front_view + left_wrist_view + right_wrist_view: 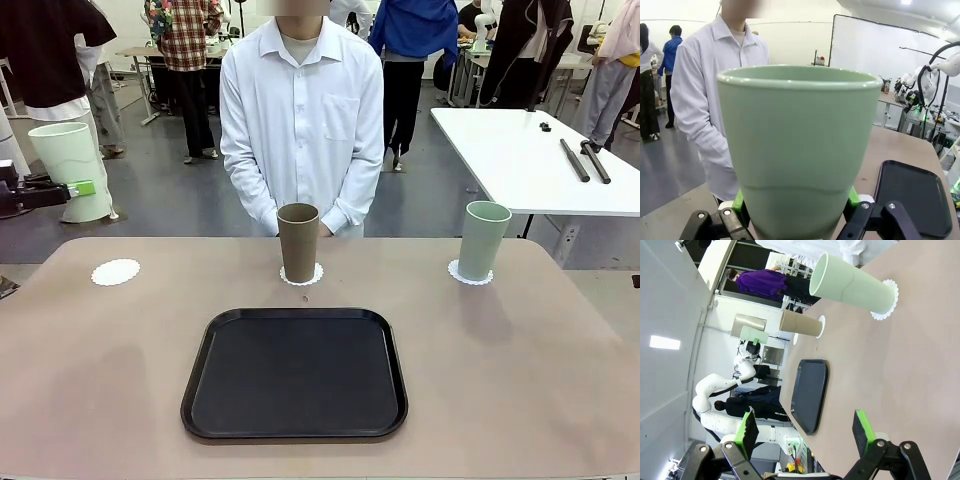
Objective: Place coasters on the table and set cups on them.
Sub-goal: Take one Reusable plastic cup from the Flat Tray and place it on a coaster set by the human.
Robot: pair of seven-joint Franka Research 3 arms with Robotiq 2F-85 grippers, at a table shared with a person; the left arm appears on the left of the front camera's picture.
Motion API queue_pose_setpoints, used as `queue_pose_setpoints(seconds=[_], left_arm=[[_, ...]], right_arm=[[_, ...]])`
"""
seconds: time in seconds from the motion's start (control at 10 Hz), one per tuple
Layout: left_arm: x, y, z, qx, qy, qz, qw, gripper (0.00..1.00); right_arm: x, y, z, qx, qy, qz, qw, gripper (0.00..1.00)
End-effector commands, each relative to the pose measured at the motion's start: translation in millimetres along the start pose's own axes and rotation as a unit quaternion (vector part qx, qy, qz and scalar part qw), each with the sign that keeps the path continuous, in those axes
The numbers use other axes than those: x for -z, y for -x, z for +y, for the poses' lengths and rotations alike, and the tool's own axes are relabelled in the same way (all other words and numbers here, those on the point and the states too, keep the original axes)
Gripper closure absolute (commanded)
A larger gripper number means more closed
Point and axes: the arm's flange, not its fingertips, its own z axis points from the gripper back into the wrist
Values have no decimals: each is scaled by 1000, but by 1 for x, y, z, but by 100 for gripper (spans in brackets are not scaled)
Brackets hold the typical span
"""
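My left gripper [62, 188] is shut on a pale mint cup [72, 170], held upright in the air off the table's far left corner; in the left wrist view this cup [797, 150] sits between the green pads [741, 201]. A bare coaster [116, 272] lies on the table [100, 380] at far left. The tan-brown cup [297, 242] stands on the middle coaster [301, 276]. Another mint cup [484, 240] stands on the right coaster [470, 274]. My right gripper [805, 427] is open over the tabletop, well short of that mint cup [852, 286].
A black square tray [295, 373] lies in the middle of the table, near my side. A person in a white shirt [300, 110] stands at the far edge behind the brown cup. A white side table [540, 160] with black rods stands at back right.
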Motion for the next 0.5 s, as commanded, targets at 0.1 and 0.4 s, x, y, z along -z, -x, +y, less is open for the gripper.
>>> queue_pose_setpoints(seconds=[0.1, 0.4], left_arm=[[5, 6, 18, 10, -35, 13, 999, 16], [11, 12, 22, 1, -56, 27, 998, 16]], right_arm=[[1, 0, 1, 0, -1, 0, 1000, 0], [1, 0, 1, 0, -1, 0, 1000, 0]])
